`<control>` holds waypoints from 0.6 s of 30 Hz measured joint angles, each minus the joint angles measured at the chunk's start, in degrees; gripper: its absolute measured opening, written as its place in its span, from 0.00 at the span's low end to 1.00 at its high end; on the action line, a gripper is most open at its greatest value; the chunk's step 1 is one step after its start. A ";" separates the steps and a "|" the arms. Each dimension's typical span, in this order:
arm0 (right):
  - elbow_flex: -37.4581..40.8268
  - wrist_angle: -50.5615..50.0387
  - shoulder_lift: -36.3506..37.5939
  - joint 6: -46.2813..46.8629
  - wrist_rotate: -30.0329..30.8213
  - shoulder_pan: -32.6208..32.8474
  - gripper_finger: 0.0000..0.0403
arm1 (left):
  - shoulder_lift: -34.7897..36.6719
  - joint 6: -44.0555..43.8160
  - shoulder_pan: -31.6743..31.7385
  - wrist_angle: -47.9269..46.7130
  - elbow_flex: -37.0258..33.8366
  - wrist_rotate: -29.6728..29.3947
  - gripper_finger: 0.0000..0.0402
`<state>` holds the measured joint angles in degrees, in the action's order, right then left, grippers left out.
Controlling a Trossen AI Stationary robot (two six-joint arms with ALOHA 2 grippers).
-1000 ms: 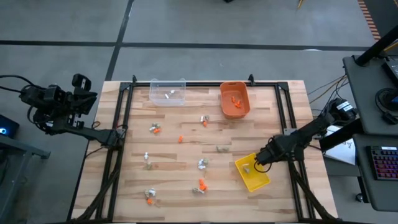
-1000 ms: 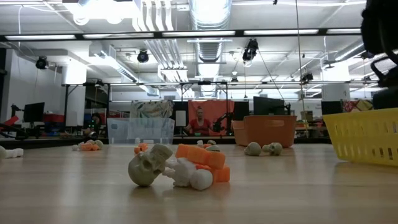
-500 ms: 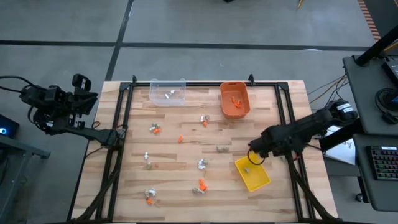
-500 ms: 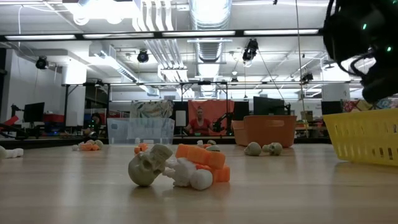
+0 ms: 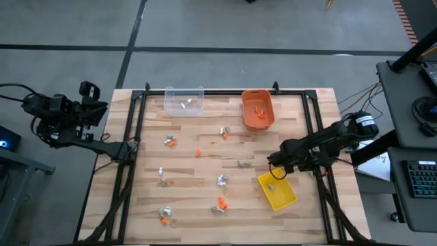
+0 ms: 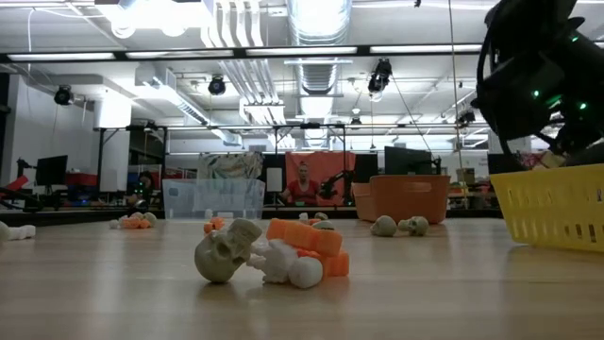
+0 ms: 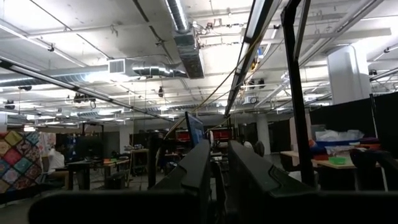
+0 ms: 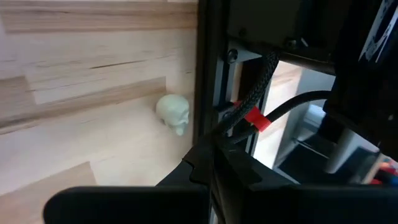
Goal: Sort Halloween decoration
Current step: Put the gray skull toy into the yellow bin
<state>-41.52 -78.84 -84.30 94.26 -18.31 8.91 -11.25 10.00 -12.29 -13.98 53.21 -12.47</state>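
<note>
Orange, white and tan-grey plastic Halloween trinkets (image 5: 220, 180) lie scattered over the pale wooden table (image 5: 191, 208), one tan piece already in the yellow mesh bin (image 5: 276, 190) where its colour apparently belongs. Just beside that bin hangs the right gripper (image 5: 275, 161), fingers together and holding nothing I can see, arm stretched in low from the right edge. Off the table's left edge the left gripper (image 5: 101, 105) waits, folded back, fingers almost together and empty.

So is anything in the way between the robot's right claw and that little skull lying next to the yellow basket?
Nothing visible. The right gripper hangs shut by the black rail, and the skull lies in the open beside it, apart from the yellow basket.
</note>
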 joint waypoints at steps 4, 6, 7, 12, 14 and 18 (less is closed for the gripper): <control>0.00 0.07 -1.72 -0.21 -0.13 -0.46 0.02 | 0.00 0.02 0.00 -0.26 0.02 0.00 0.10; 0.00 0.38 -2.44 1.36 1.06 -0.46 0.02 | 0.02 0.02 0.00 -1.07 0.04 0.00 0.10; 0.00 0.84 -2.53 2.62 1.90 -0.52 0.02 | 0.02 0.01 0.01 -1.39 0.06 0.00 0.10; -1.31 4.93 -2.38 17.48 6.84 -0.87 0.02 | 0.07 0.02 0.00 -2.07 0.39 0.00 0.10; -1.92 4.10 -2.40 16.89 8.59 -0.77 0.02 | 0.07 0.02 0.00 -2.07 0.39 0.00 0.10; -2.58 1.86 -2.07 20.46 8.93 -0.97 0.02 | 0.15 0.02 0.01 -2.05 0.39 0.00 0.10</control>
<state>-44.10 -76.98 -86.37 114.72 -9.38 7.94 -11.09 10.02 -12.28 -16.03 53.60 -12.47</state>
